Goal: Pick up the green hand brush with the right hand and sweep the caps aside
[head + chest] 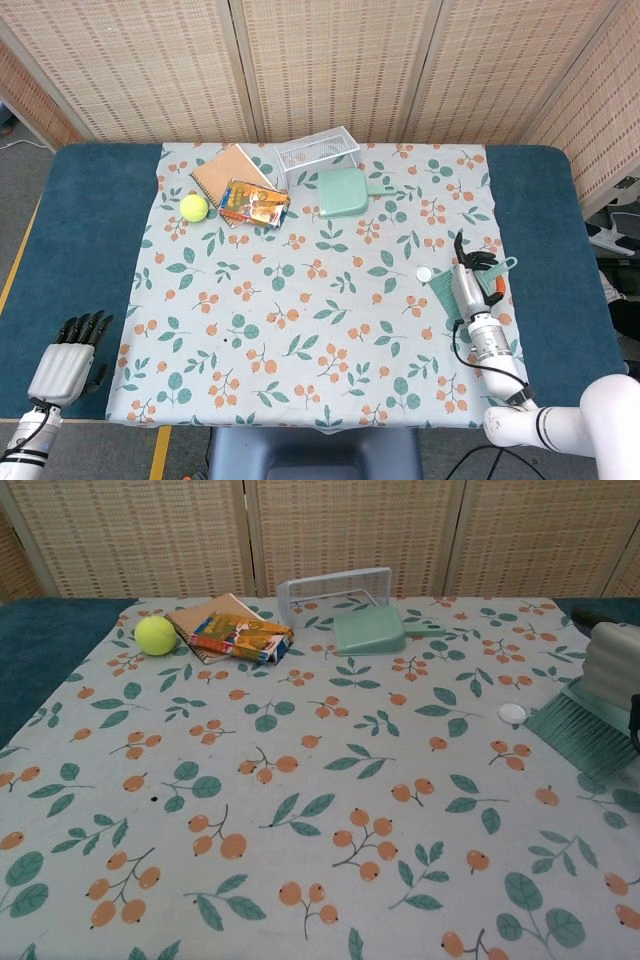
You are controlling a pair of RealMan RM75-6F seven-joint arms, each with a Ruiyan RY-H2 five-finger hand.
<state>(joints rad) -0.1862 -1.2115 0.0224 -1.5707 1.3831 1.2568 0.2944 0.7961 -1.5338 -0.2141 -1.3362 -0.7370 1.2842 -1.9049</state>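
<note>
On floral cloth our right hand clamped the brush beside a cap; left hand idle, fingers together.

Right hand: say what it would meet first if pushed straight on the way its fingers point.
Nothing obvious: the right hand points toward the table's far edge, with only patterned cloth ahead. Depth is unclear.

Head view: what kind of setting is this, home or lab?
Probably a staged lab or data-collection bay, not a home: a table under a leaf-print cloth, woven screens closing off the back, and assorted props like a tennis ball and a dustpan.
</note>
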